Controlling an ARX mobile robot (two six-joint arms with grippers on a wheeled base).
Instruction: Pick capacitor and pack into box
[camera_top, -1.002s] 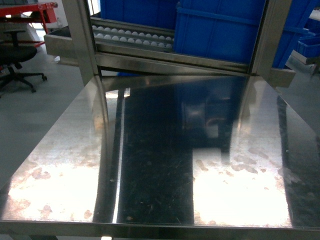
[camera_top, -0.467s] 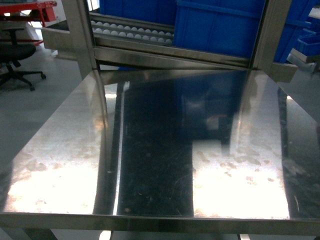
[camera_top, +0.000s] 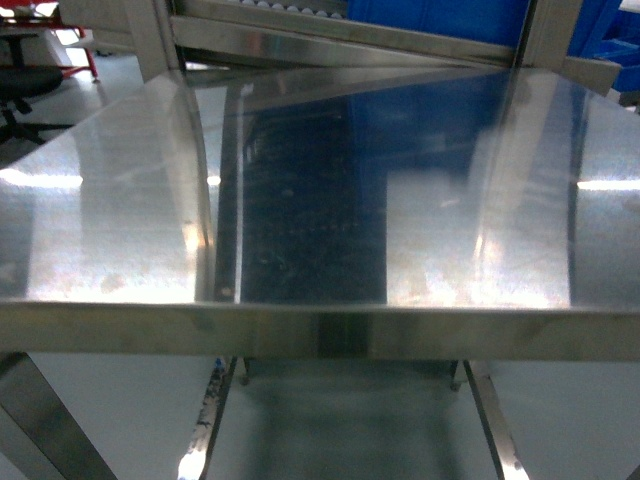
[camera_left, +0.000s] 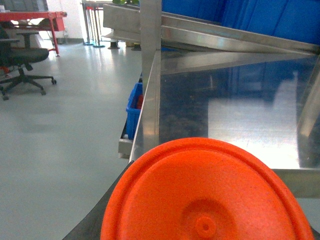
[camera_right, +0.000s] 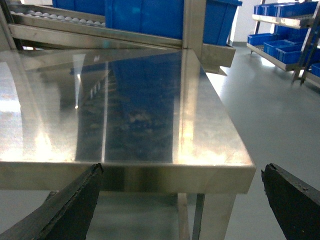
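The capacitor (camera_left: 207, 195) fills the bottom of the left wrist view: I see its bright orange round end face close up. My left gripper (camera_left: 205, 222) is shut on it, with one dark finger (camera_left: 97, 222) showing at its left side. In the right wrist view my right gripper (camera_right: 182, 200) stands open, its two black fingertips wide apart and nothing between them, just in front of the steel table's (camera_right: 125, 100) front edge. Neither gripper shows in the head view. The box is out of view.
The shiny steel table (camera_top: 300, 200) has upright posts and a roller rack (camera_right: 55, 15) at its back, with big blue bins (camera_right: 145, 15) on it. A small blue bin (camera_left: 134, 107) sits low beside the table. An office chair (camera_left: 20, 55) stands far left; shelves of blue bins (camera_right: 285, 35) stand far right.
In the head view the table has slid up the frame. Its front edge and the legs under it now show, and the blue bins are almost out of sight.
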